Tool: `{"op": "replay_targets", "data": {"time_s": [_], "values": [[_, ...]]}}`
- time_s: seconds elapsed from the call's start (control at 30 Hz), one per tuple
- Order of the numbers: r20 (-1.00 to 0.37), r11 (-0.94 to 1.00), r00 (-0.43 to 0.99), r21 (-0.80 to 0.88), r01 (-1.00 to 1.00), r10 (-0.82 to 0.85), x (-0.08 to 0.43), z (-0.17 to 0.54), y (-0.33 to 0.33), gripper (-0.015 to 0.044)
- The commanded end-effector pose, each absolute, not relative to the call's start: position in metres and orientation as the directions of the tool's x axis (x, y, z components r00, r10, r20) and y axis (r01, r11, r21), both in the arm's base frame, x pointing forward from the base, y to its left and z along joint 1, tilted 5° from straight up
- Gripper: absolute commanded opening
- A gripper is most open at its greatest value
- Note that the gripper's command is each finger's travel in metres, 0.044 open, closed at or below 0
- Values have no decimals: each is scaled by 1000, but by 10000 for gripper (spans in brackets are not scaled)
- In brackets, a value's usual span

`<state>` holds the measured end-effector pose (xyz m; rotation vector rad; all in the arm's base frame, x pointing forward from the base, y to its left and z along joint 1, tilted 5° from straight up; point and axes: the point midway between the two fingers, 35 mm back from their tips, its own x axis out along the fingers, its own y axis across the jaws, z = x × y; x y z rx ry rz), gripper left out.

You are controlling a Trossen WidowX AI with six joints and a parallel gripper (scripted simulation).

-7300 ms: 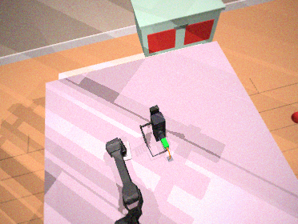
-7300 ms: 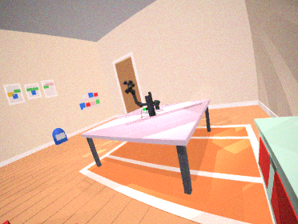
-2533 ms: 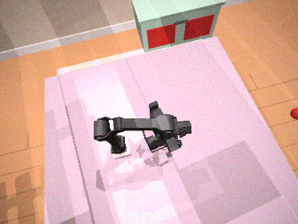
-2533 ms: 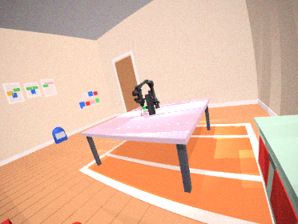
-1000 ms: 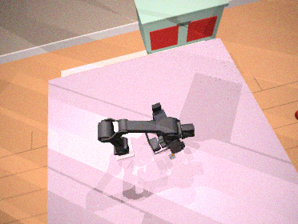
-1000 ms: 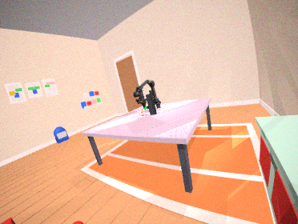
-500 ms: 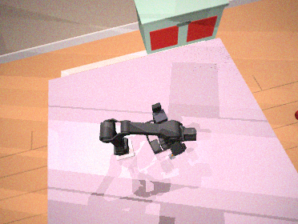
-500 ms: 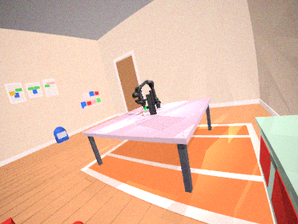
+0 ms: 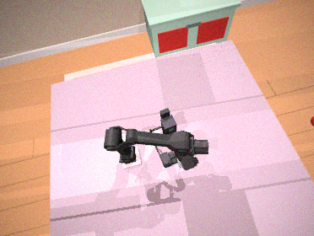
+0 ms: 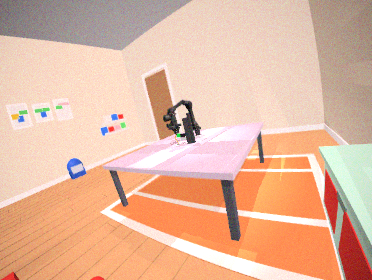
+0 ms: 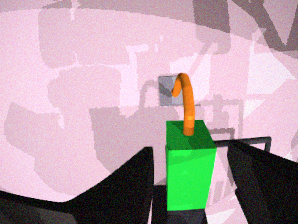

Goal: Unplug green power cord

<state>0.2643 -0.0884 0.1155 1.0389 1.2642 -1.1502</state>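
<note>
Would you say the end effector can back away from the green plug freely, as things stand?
Probably yes. In the wrist view the end effector stands open, with a gap showing on each side of the green plug, so neither finger seems to press it. The orange cord runs ahead, not across the fingers.

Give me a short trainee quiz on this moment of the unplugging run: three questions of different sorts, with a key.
1. True or false: the gripper has its fingers pressed tight against both sides of the green plug.
2. Which colour is the cord leaving the plug's top? A blue, B orange, C white.
3. In the top view, what stands past the far edge of the table?
Key: 1 false, since the wrist view shows a gap on each side of the plug; 2 B; 3 a mint cabinet with red doors.
</note>
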Motion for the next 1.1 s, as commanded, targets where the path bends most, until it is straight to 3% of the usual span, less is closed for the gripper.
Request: {"op": "replay_targets", "data": {"time_s": [0.0,0.2,0.37,1.07], "values": [[-998,147,-34,-43,988,-61,264,115,-88,289],[-997,147,-34,-42,988,-63,269,122,-110,440],[-997,147,-33,-43,988,-66,273,131,-147,440],[-997,147,-33,-43,988,-66,273,131,-147,440]]}}
